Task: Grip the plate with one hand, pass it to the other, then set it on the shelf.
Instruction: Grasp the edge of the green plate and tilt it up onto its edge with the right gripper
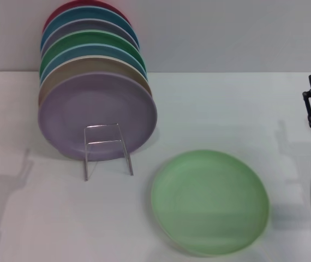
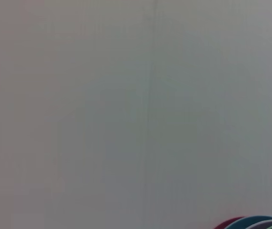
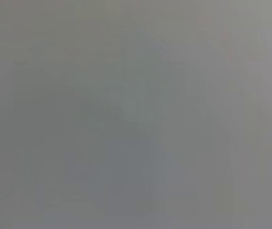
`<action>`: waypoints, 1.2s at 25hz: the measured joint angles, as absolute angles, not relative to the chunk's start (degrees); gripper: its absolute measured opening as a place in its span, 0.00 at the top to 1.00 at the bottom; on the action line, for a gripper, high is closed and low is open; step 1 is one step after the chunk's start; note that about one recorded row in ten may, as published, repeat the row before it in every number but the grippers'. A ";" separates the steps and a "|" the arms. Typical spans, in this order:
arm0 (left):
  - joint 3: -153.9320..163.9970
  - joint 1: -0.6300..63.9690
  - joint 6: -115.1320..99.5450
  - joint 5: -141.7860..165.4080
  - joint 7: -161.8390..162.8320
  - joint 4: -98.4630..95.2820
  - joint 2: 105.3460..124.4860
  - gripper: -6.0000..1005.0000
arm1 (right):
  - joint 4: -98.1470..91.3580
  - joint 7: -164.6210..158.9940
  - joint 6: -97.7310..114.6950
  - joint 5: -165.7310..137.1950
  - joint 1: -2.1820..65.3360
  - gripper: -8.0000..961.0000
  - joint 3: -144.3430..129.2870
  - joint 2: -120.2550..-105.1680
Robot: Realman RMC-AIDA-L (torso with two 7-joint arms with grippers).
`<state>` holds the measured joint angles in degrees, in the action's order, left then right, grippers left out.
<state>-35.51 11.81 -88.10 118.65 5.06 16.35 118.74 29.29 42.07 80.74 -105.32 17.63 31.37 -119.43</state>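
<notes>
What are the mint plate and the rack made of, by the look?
Plate: likely glazed ceramic or melamine; plain, matte, soft even sheen, no pattern. It lies flat on the table. Rack: thin silver metal wire, judging by bright glints on its bent loops. Neither material is certain from looks alone.

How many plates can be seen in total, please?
8: seven stand upright in the wire rack, the lavender plate frontmost; the mint-green plate lies flat on the table. More may be hidden behind.
</notes>
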 joint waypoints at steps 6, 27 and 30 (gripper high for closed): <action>-35.51 11.23 -88.41 118.65 5.07 16.35 118.67 0.19 | 41.63 48.77 65.34 -100.70 18.16 0.33 37.38 -119.01; -35.51 12.41 -87.86 118.65 5.23 14.77 118.65 0.19 | 65.14 55.67 -13.56 -105.68 14.87 0.33 78.78 -118.84; -35.51 13.01 -87.68 118.65 5.20 14.70 118.65 0.19 | 69.34 45.57 -26.39 -117.32 15.40 0.33 86.30 -118.82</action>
<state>-35.51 13.01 -87.68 118.65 5.20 14.70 118.65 69.34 45.57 -26.39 -117.32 15.40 86.30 -118.82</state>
